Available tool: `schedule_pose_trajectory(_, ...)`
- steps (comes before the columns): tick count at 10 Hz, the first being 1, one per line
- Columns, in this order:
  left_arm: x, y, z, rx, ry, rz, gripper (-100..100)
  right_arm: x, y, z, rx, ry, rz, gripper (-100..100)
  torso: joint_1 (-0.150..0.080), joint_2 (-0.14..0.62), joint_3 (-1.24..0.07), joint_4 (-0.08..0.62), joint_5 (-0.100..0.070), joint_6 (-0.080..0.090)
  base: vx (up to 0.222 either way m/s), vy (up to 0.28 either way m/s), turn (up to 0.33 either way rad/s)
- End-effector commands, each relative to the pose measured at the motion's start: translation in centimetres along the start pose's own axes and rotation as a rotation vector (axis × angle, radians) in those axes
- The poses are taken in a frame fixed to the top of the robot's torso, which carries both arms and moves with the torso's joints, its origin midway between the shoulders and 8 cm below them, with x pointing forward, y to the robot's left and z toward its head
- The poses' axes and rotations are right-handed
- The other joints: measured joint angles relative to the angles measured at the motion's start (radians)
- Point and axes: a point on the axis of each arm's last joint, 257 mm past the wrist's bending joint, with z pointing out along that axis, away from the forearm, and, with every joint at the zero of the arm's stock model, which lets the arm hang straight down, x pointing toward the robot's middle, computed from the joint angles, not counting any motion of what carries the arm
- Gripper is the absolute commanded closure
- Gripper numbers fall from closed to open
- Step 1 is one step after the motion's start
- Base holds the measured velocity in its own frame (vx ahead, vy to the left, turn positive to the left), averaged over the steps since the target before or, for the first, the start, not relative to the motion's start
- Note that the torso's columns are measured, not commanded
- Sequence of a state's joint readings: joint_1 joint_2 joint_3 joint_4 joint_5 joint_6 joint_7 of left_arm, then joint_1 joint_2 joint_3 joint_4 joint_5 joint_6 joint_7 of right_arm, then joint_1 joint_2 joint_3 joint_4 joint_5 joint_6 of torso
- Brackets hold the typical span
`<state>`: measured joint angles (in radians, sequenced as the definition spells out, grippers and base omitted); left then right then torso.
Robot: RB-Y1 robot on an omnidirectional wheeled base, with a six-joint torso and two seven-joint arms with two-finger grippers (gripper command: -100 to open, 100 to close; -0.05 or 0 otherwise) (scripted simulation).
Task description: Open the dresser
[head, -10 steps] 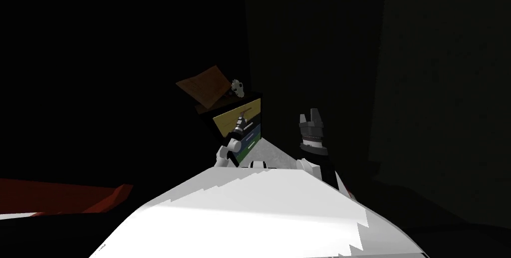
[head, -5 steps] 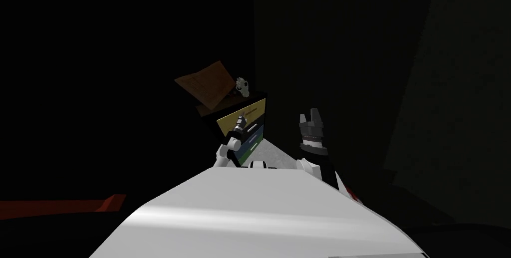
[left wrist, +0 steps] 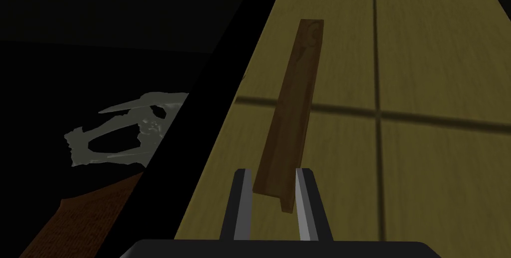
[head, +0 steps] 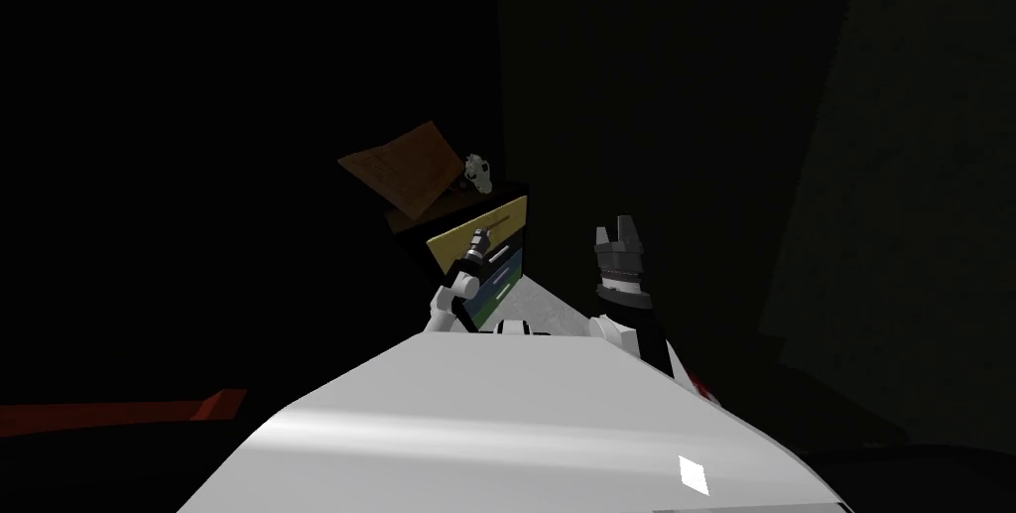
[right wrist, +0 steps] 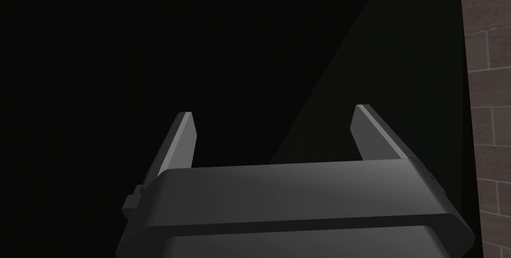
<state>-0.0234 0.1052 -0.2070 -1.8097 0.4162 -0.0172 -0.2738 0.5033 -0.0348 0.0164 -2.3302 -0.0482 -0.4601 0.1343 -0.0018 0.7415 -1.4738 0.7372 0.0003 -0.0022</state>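
- One brown wooden handle [left wrist: 292, 115] on the dresser's [head: 508, 239] olive-yellow top drawer front [left wrist: 424, 70] is pinched at its near end by the left gripper [left wrist: 273, 172]. Its two fingers [left wrist: 243, 205] press the handle's sides, close together.
- The left forearm slants up from the elbow to that front, and the gripper [head: 481, 237] meets it about mid-width. Whether the drawer stands out from the carcass I cannot tell.
- The right gripper [head: 617, 229] is held up to the right of the dresser, apart from it, fingers pointing upward. In its wrist view the fingers [right wrist: 182, 140] stand spread wide with nothing between them.
- Against half a second ago, both arms keep the same pose. The whole head view has slid slightly sideways, which is my own move, and the dresser shows no separate shift.
- Count: four drawer fronts, yellow over a black front over a blue front [head: 499, 274] over a green front [head: 484, 306]. There are two grippers.
- On the dresser top lie one brown board [head: 402, 165], tilted, and one small pale object [head: 478, 172] just beside it.
- One red strip [head: 119, 412] lies on the floor far to the left.
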Motion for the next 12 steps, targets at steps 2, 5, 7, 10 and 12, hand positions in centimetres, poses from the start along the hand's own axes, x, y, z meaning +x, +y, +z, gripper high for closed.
schedule_pose_trajectory(2, 0.4, -0.2, 0.0, -0.009, 0.004, -0.004, 100, 0.0, 0.0, 0.0, 0.000, 0.000, 0.000, 0, 0.001, 0.001, 0.001, 0.002, -0.001, 0.001, -0.108, -0.147, 0.033)
schedule_pose_trajectory(5, 0.7, 0.0, -0.1, -0.015, 0.007, -0.005, 100, 0.0, 0.0, 0.0, 0.000, 0.000, 0.000, 0, 0.004, -0.002, -0.002, 0.001, 0.001, 0.001, -0.084, -0.100, 0.009)
schedule_pose_trajectory(7, 1.0, -0.1, -0.1, -0.012, 0.009, -0.006, 100, 0.0, 0.0, 0.0, 0.000, 0.000, 0.000, 0, 0.000, -0.001, 0.000, 0.001, -0.001, 0.001, -0.121, -0.171, 0.024)
schedule_pose_trajectory(10, 1.2, -2.2, 0.4, -0.014, 0.029, -0.015, -100, 0.0, 0.0, 0.0, 0.000, 0.000, 0.000, 0, 0.009, -0.010, -0.006, 0.000, 0.001, 0.001, 0.004, -0.041, 0.078)
schedule_pose_trajectory(12, 1.4, -3.3, 0.6, -0.014, 0.041, -0.018, -100, 0.0, 0.0, 0.0, 0.000, 0.000, 0.000, 0, 0.005, -0.006, -0.004, 0.000, 0.001, 0.002, 0.033, 0.004, 0.060)
